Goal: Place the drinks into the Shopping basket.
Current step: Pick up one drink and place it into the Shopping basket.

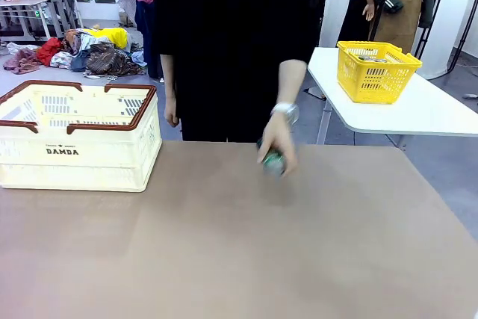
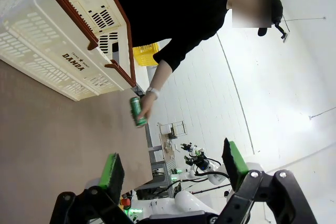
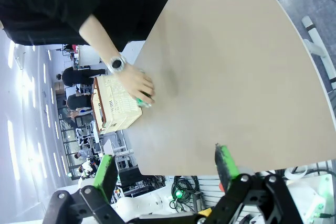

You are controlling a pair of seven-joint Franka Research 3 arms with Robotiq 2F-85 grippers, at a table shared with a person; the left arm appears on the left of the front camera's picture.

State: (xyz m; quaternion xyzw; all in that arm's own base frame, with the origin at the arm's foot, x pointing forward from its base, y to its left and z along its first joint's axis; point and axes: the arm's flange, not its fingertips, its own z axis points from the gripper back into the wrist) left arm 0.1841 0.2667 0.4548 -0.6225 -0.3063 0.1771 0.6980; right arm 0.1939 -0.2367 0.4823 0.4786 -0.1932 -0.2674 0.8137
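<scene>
Across the brown table (image 1: 224, 252), cut off at the near edge and both sides. At 12 o'clock behind it, a person in black, cropped above the chest in the front view. At 9 o'clock on the table, the cream basket (image 1: 75, 143) with a brown rim, left end out of frame, floor hidden by its near wall. At 2 o'clock, on a separate white table, a yellow basket (image 1: 377, 72), contents too small to make out. Left claw (image 2: 172, 163) released, green pads wide apart, nothing between; right claw (image 3: 165, 166) likewise released and bare. Near the far table edge, just right of centre, the person's hand (image 1: 278, 143) wrapped over a green can (image 1: 272, 163): blurred, lettering unreadable, contact with the table unclear. Well apart from both claws, at 11 o'clock beyond each pair of pads; in the right wrist view mostly covered by fingers. Outside the cream basket, well off at its 3 o'clock.
</scene>
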